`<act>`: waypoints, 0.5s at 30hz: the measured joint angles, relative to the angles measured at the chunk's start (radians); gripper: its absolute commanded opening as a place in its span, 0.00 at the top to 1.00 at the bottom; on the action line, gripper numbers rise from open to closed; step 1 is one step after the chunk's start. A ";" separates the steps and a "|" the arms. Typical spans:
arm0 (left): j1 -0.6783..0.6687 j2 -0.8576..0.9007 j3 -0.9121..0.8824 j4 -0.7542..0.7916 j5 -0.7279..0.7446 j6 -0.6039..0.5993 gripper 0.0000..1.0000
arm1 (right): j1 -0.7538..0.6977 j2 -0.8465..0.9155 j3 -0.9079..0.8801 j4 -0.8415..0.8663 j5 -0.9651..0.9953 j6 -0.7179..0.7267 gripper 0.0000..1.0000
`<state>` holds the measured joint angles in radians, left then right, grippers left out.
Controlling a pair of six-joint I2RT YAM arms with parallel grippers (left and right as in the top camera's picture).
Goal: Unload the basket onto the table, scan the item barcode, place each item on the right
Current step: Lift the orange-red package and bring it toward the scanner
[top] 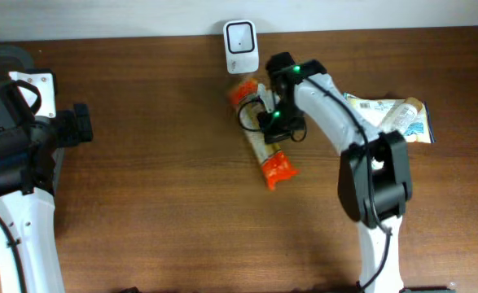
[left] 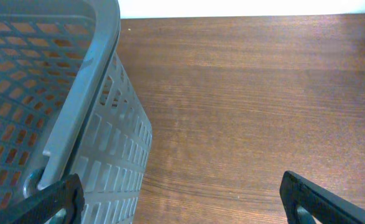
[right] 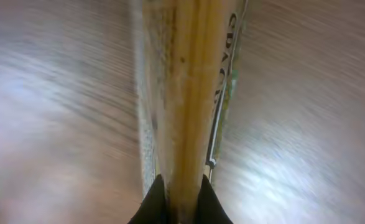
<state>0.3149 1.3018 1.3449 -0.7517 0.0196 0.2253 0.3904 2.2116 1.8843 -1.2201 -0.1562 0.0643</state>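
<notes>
A long cracker packet [top: 269,155] with orange ends lies slanted on the wooden table, just below the white barcode scanner [top: 239,45] at the far edge. My right gripper [top: 274,122] sits over the packet's middle, shut on it. In the right wrist view the two black fingertips pinch the yellowish packet [right: 182,93], which runs away from my right gripper [right: 181,200]. My left gripper [top: 81,126] is far to the left, open. In the left wrist view the left gripper [left: 182,199] holds nothing, with bare wood between its fingers.
A grey mesh basket [left: 58,106] stands right beside the left gripper, at the table's left end [top: 2,57]. A second light packet with a bottle-like item [top: 393,115] lies at the right, behind the right arm.
</notes>
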 measured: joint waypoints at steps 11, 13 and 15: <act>0.000 0.000 0.000 0.000 0.000 0.000 0.01 | 0.341 0.051 -0.030 0.009 0.507 0.270 0.70; 0.000 0.000 0.000 0.000 0.000 0.000 0.01 | 0.346 0.053 -0.032 0.009 0.497 0.273 0.70; 0.000 0.000 0.000 0.000 0.000 0.000 0.01 | 0.346 0.053 -0.032 0.009 0.458 0.273 0.70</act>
<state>0.3149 1.3018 1.3449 -0.7517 0.0196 0.2253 0.7368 2.2646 1.8526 -1.2110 0.3019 0.3374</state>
